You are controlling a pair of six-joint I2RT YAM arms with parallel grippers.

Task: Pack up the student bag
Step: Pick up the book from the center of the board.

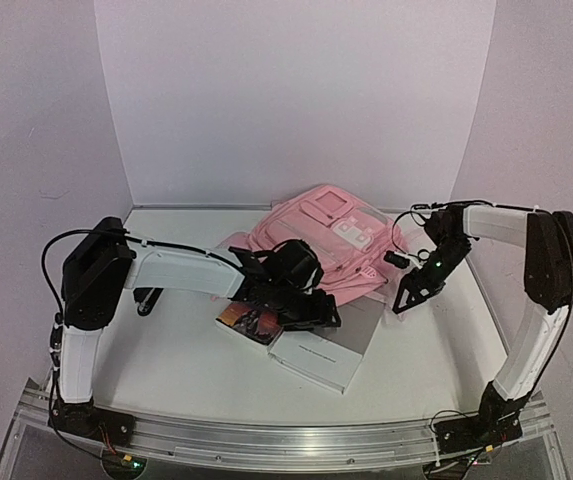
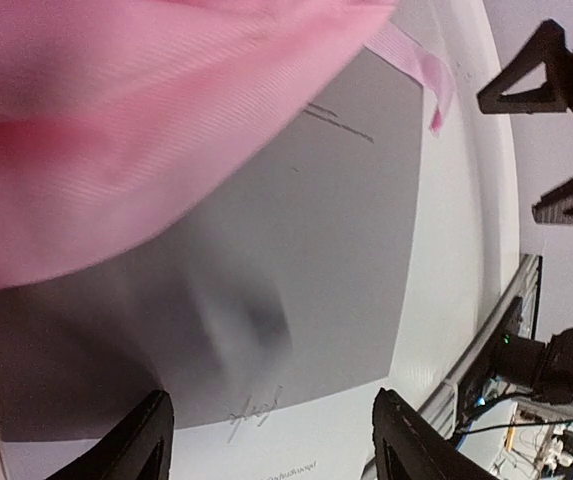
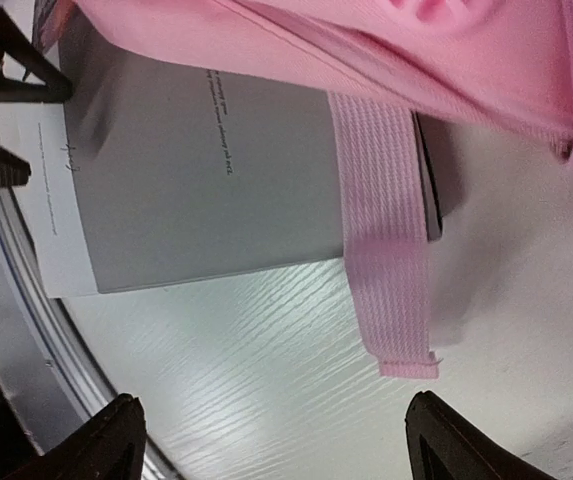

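Observation:
The pink student bag (image 1: pixel 338 232) lies at the back middle of the table, its fabric filling the top of the left wrist view (image 2: pixel 116 110) and the right wrist view (image 3: pixel 366 40). A grey-and-white book (image 1: pixel 328 350) lies in front of it, partly under the bag's edge; it also shows in the left wrist view (image 2: pixel 296 250) and the right wrist view (image 3: pixel 206 180). My left gripper (image 1: pixel 306 308) (image 2: pixel 276 445) is open and empty just above the book. My right gripper (image 1: pixel 406 295) (image 3: pixel 271 440) is open and empty over bare table beside a loose pink strap (image 3: pixel 381 260).
A colourful book (image 1: pixel 246 322) lies left of the grey one, under the left gripper. A small dark object (image 1: pixel 146 300) lies near the left arm. White walls stand behind and at both sides. A metal rail (image 1: pixel 286 440) runs along the near edge.

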